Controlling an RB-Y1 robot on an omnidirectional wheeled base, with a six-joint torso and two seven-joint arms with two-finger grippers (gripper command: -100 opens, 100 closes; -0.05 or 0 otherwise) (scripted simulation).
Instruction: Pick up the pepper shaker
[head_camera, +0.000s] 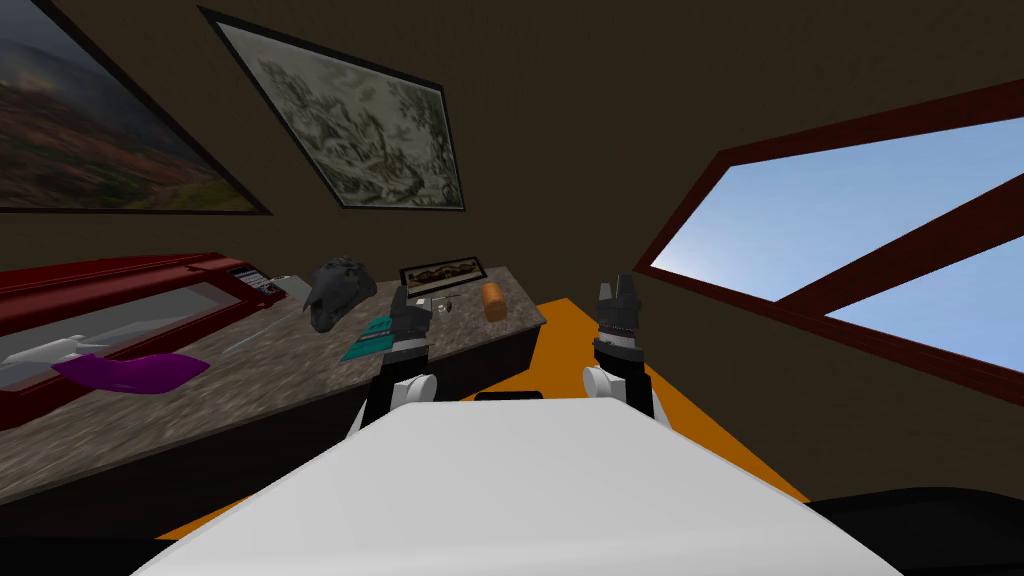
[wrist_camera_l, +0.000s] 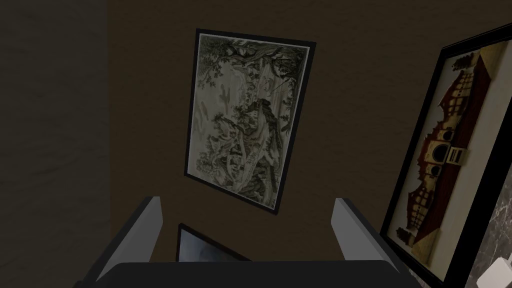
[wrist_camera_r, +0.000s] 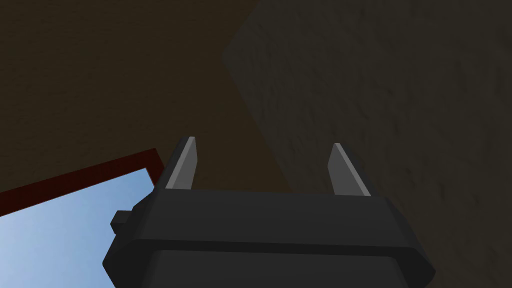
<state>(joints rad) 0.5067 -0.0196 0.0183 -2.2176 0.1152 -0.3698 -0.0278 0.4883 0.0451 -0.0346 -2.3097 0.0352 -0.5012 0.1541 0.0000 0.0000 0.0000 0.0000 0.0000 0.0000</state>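
Head view, left to right: a dark red display case (head_camera: 150, 300) with a glass top stands at the far left of a long counter (head_camera: 230, 400) with a speckled stone top. A purple cloth (head_camera: 130, 372) lies against the front of the case. Further along lie a dark grey lump (head_camera: 340, 290) and a teal book (head_camera: 368, 340). The left gripper (head_camera: 408, 308) hangs over the counter just beside the book. In the left wrist view its fingers stand spread, with nothing between them.

Just right of that gripper lie two tiny items, one pale (head_camera: 424, 301) and one darker. The darker one is taken as the pepper shaker (head_camera: 446, 306), though it is too small to confirm. It stands on the counter, apart from the fingers, in front of a framed picture (head_camera: 442, 272) and near an orange-brown cylinder (head_camera: 494, 301).

The right gripper (head_camera: 618, 292) is raised past the counter's end, above the orange floor (head_camera: 700, 420), fingers likewise spread and empty. A window (head_camera: 860, 240) with a dark red frame is at the far right.
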